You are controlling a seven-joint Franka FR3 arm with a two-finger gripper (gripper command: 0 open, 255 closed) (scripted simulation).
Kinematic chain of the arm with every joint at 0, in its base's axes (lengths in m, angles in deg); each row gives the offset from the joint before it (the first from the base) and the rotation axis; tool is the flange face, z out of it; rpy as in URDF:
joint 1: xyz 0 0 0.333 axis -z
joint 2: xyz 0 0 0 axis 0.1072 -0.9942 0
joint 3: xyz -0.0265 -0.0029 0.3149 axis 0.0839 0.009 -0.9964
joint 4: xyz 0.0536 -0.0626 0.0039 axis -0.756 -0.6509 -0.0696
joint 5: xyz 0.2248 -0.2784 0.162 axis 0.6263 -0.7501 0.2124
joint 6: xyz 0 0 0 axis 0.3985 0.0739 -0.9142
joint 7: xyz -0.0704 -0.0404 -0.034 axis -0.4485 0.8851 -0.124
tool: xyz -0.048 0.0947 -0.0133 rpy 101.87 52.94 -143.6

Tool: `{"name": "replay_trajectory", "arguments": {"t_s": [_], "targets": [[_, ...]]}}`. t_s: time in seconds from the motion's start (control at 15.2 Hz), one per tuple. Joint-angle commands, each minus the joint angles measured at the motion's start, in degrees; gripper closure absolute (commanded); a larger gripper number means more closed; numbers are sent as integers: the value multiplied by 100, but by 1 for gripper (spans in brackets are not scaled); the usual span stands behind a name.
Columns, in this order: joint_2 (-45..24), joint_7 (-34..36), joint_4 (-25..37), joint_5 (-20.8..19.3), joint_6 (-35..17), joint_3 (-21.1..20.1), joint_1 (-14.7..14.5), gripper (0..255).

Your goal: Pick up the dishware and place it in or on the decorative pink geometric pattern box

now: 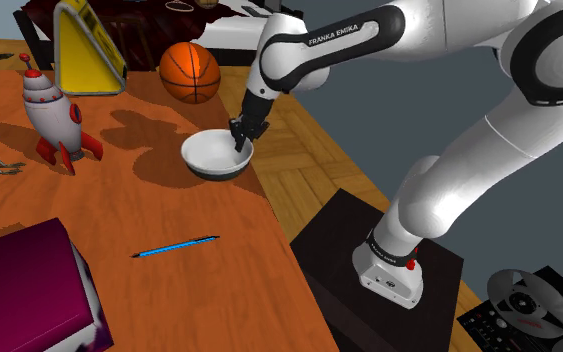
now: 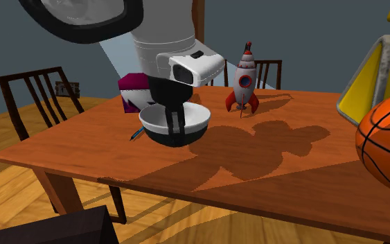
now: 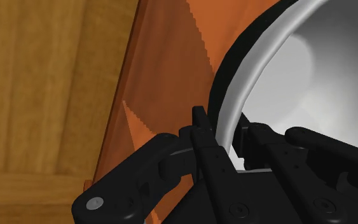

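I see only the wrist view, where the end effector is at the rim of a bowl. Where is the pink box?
Observer: In the shoulder view, the pink box lies at the lower left, well apart from the bowl.
Operator: Does anything lie between them?
Observer: Yes, a blue pen lies on the table, roughly between them.
Operator: What else stands near the bowl?
Observer: A basketball sits just beyond it; a toy rocket stands further to that view's left.
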Motion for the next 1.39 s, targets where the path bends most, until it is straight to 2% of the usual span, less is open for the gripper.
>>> {"name": "replay_trajectory", "arguments": {"t_s": [0.0,1.32], "targets": [[69,50,82,-30,145,-1,6,255],[442,442,1279,-278,1681,61,83,255]]}}
